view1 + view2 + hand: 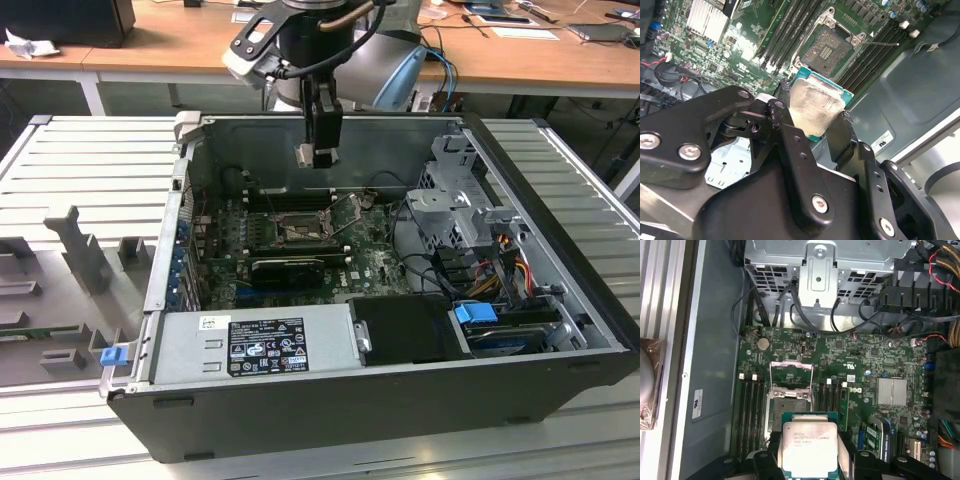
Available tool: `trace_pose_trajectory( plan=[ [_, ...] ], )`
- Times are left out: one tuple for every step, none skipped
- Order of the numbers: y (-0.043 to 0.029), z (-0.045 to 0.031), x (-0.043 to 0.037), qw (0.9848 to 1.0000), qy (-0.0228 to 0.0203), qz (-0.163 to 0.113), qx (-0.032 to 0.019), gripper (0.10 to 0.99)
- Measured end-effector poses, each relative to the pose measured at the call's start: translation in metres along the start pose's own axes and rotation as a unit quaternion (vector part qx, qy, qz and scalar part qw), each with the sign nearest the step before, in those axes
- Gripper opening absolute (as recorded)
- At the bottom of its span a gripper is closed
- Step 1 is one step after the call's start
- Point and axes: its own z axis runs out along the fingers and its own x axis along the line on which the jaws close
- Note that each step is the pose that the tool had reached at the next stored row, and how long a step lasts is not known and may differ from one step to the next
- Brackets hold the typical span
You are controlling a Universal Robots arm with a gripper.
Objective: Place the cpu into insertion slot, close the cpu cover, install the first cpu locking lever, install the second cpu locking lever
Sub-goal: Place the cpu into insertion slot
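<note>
1. The cpu (815, 107) is clamped by two opposite edges between the fingers of the gripper (814, 114). The jaws are closed on it, and its pale metal top faces both wrist cameras.
2. In the exterior view the gripper (322, 152) hangs at upper centre of the frame, over the open case (330, 400). The chip is a pale fleck at its tips.
3. In the exterior view the slot (300, 232) sits at frame centre, just under the gripper. The cpu is in the air, well apart from it, and not seated.
4. In the first wrist view the slot (790, 401) lies straight beyond the chip's far edge. Chip edges look roughly square to slot edges.
5. The cover (791, 364) looks swung up on the slot's far side from the chip, leaving the socket bed bare.
6. A thin lever (881, 44) juts beside the slot, seemingly unlatched. I cannot tell whether it is the first or the second.
7. Hidden: the cpu's underside, and its near edge under the gripper body. No corner mark can be made out on the cpu, and the slot contacts are too fine to see. The height over the slot is hard to judge.
</note>
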Motion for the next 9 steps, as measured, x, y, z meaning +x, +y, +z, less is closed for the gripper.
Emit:
trace_pose_trajectory(
  plan=[
    [0.0000,0.0000,0.0000,1.0000,-0.0005,0.006,-0.0001,0.529],
    [0.0000,0.0000,0.0000,0.9999,-0.0010,0.011,-0.0002,0.529],
    [0.0000,0.0001,0.0000,0.9999,-0.0012,0.014,-0.0003,0.529],
    [0.0000,0.0001,0.0000,0.9999,-0.0015,0.017,-0.0003,0.529],
    [0.0000,0.0001,0.0000,0.9998,-0.0018,0.019,-0.0004,0.529],
    [0.0000,0.0001,0.0000,0.9997,-0.0020,0.022,-0.0005,0.529],
    [0.0000,0.0002,0.0000,0.9995,-0.0028,0.031,-0.0006,0.529],
    [0.0000,0.0002,0.0000,0.9994,-0.0031,0.035,-0.0007,0.529],
    [0.0000,0.0003,0.0000,0.9992,-0.0034,0.039,-0.0008,0.529]
  ],
)
